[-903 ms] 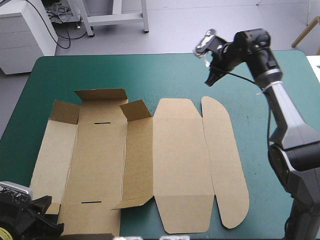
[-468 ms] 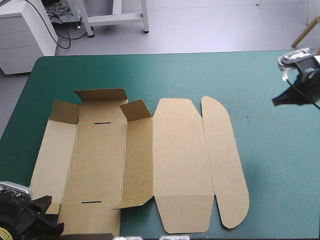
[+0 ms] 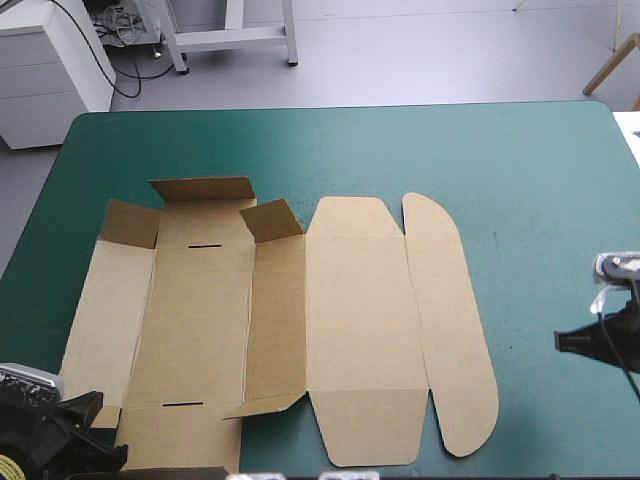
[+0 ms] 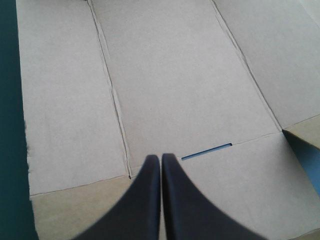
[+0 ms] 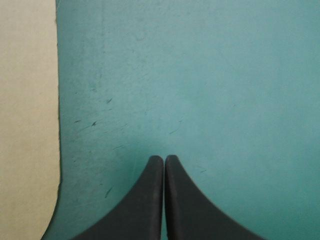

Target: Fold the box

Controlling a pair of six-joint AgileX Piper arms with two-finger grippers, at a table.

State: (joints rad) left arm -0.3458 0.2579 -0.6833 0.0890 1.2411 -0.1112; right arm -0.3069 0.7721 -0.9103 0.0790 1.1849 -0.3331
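Your right gripper (image 3: 562, 342) had come back from the far right of the table, where it hung earlier, to a spot by the right edge on the near side. The left arm and the box (image 3: 355, 320) lay just as they had before.

You had the box spread open on the teal-green cover (image 3: 520, 160), filling the left and middle of the table. Most of the sheet lay flat. The small flaps (image 3: 270, 218) along its far-left part, the long side panel in the middle and the flap at the near edge were tipped up. Its long rounded panel (image 3: 450, 330) made the right-hand end.

Your right gripper's black fingers (image 5: 150, 200) were pressed together into one point, with nothing between them. They hung over bare cover. The box's rounded panel lay off to their left, clearly apart from them, and no board sat under the tips.

Your left gripper (image 4: 161, 157) was at the near-left corner of the table, its fingers (image 4: 142, 205) likewise closed tight on nothing. It sat over the near-left part of the box. A narrow slot (image 4: 207, 151) in the board lay just beside the fingertips, on a crease, and the wide base panel stretched ahead of them. You could not tell from these views whether the tips touched the board.
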